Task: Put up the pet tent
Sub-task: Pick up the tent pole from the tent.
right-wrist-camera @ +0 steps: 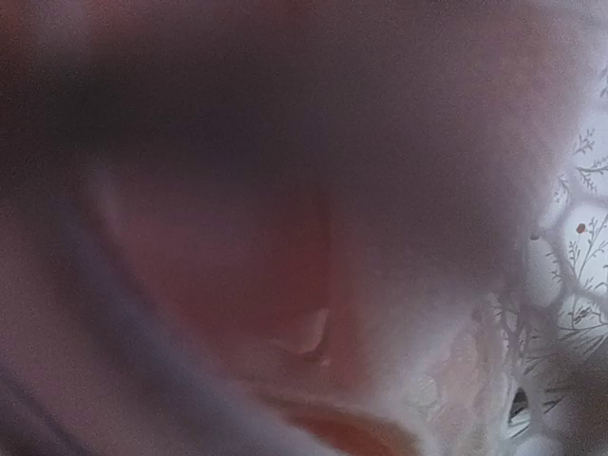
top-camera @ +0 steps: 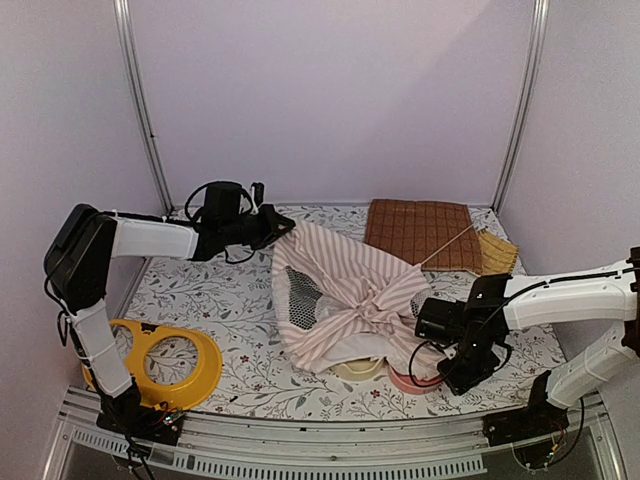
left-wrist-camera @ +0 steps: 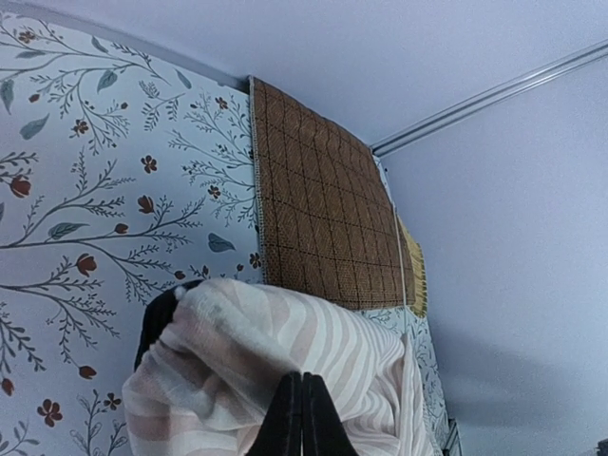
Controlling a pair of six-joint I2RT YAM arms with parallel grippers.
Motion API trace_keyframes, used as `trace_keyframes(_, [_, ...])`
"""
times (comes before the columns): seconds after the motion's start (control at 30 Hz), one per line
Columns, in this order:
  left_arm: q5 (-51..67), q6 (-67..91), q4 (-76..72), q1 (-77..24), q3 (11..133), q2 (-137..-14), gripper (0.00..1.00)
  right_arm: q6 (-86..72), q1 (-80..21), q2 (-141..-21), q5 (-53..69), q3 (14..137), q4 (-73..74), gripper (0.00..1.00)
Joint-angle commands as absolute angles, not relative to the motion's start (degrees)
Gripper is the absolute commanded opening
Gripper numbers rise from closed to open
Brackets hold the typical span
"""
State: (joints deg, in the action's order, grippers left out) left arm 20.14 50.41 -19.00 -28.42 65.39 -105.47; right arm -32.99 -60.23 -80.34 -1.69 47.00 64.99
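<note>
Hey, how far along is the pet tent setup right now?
Little looks done: the pet tent lies as a crumpled heap, not standing. In hand: the left gripper is shut on its far corner; the right gripper is at its opposite side, grip unclear. To do: spreading it and raising it upright.

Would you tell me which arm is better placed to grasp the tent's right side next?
Probably the right: the right tool sits against the pet tent at its right side, while the left tool is shut on its far-left corner.
</note>
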Motion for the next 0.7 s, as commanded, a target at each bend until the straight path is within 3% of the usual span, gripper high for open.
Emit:
trace_keyframes(0.0, [22.21, 49.97, -19.06, -28.13, 66.91, -105.22, 0.00, -36.57, -60.56, -80.08, -5.06, 48.27, 64.54, 0.24])
trace_keyframes(0.1, [22.30, 49.77, -18.82, -27.95, 67.25, -104.99, 0.00, -36.67, -60.56, -79.44, -7.25, 52.02, 65.44, 0.01])
trace_keyframes(0.33, [22.11, 48.68, -17.14, -27.12, 69.87, -104.96, 0.00, -30.99, -60.56, -82.18, -10.55, 68.63, 62.51, 0.00])
trace_keyframes(0.67, [22.44, 45.52, -12.51, -23.71, 74.79, -104.81, 0.00, -21.58, -59.86, -98.69, -9.37, 88.70, 49.52, 0.00])
